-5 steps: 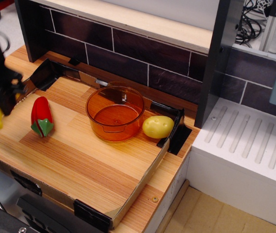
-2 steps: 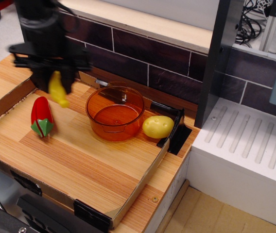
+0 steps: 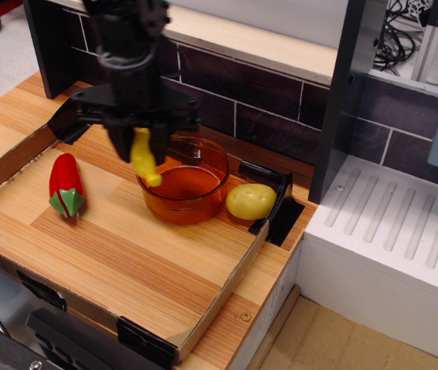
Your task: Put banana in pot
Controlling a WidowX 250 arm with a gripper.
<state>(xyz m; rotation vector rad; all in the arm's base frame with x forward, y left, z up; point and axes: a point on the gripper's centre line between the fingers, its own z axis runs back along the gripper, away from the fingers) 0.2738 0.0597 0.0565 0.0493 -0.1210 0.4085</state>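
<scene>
My black gripper (image 3: 137, 140) is shut on the yellow banana (image 3: 145, 159), which hangs down from the fingers. It holds the banana in the air over the left rim of the transparent orange pot (image 3: 192, 189). The pot stands upright on the wooden board near the back, and I see nothing inside it. The banana's lower tip overlaps the pot's left wall in this view.
A red pepper with a green stem (image 3: 66, 186) lies left of the pot. A rounder yellow potato-like toy (image 3: 251, 201) lies right of it. The board (image 3: 126, 254) has low cardboard walls. A dark tiled backsplash stands behind, and a white ridged drainboard (image 3: 392, 223) lies right.
My gripper has swung from the far left edge, past the pepper, to the pot's left rim, carrying the banana with it. The pot, pepper and potato toy have not moved.
</scene>
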